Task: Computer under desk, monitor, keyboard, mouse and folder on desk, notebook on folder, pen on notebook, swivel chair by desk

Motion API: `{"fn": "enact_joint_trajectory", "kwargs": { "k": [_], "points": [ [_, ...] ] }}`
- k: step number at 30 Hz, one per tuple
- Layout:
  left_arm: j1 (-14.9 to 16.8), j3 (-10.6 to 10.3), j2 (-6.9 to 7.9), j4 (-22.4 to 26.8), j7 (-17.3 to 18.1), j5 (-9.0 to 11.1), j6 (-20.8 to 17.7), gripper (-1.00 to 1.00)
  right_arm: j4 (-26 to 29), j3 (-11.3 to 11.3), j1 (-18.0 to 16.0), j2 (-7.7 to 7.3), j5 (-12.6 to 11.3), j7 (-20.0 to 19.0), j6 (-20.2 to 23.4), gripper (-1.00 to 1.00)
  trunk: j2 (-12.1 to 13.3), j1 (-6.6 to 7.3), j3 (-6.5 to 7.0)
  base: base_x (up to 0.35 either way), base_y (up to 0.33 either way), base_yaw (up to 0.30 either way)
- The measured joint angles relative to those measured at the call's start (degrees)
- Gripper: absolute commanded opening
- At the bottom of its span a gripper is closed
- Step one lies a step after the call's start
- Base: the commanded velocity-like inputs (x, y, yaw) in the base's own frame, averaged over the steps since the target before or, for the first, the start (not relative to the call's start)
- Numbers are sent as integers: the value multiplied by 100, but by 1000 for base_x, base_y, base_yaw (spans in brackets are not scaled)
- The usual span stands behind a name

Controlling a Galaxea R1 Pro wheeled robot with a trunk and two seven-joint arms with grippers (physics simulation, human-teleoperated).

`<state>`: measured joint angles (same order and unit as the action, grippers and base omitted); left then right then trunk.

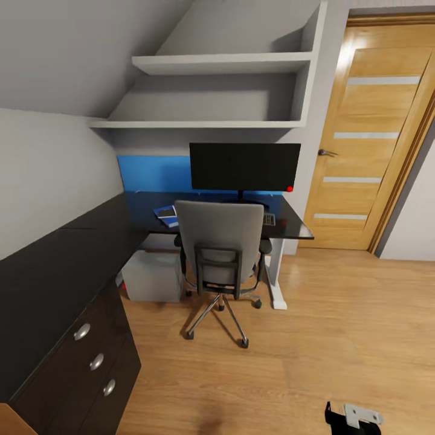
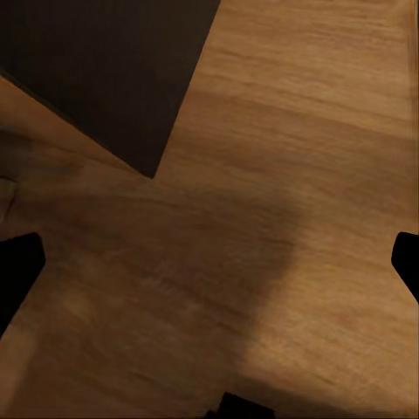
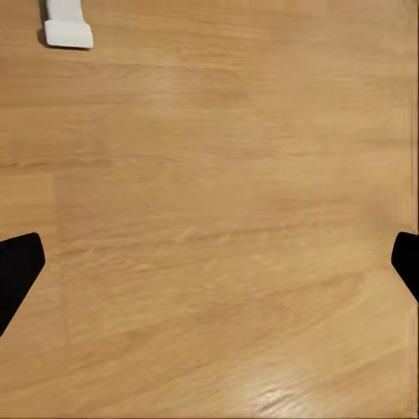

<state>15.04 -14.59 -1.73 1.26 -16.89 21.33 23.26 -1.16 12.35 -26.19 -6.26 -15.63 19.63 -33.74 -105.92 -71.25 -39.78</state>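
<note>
Nearest, left: drawer front with three round knobs, belonging to the desk, whose glossy black top runs back to the blue panel.
Left gripper: fingertips spread wide at the frame edges, nothing between them, wooden floor below.
Computer: light grey tower on the floor under the desk, just left of the chair; probably heavy and rigid, best pushed on a flat side.
Folder: blue, lying on the desk top just left of the chair back, with a small dark thing on it that I cannot identify. Likely light, thin and a bit slick; take it by a free long edge.
Swivel chair: grey back facing the camera, tucked against the desk; rolls on casters, so push at the backrest.
Monitor: upright on the desk; broad and fragile.
Keyboard: partly hidden behind the chair.
Right gripper: fingertips wide apart, empty, over bare floor.
</note>
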Motion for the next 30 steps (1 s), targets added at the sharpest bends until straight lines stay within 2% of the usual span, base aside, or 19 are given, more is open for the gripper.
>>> {"fn": "enact_joint_trajectory", "kwargs": {
  "k": [2,4,5,9,12,15,26,28,30],
  "points": [
    [-27,-1,22,0,4,-100,54,100,-5,7,6,-31,1,-5,19,100,80,44,36,0,0,0],
    [-95,1,55,0,11,-212,178,100,-10,11,76,26,-1,-13,70,100,160,88,72,0,0,0],
    [-213,8,67,-1,17,-249,349,100,-11,15,167,136,2,-16,96,100,200,110,89,0,0,0],
    [-413,-1,74,0,26,-284,792,100,-11,14,246,376,1,-17,112,100,361,198,162,0,0,0],
    [-604,1,77,-1,32,-291,1303,100,-11,22,279,659,5,-25,121,100,481,264,215,0,0,0],
    [-650,-7,78,0,31,-296,1434,100,-11,7,285,736,-2,-25,119,100,602,329,269,0,0,0],
    [-672,4,78,0,-24,-275,1384,100,-11,-5,296,753,-11,-22,119,100,1043,571,467,0,0,0],
    [-673,12,75,-1,-10,-277,1246,100,-11,-7,297,750,-10,-22,119,100,1123,615,503,0,0,0],
    [-673,24,72,2,-7,-279,806,100,-11,-4,297,750,-11,-22,119,100,1203,659,539,0,0,0]
  ]
}}
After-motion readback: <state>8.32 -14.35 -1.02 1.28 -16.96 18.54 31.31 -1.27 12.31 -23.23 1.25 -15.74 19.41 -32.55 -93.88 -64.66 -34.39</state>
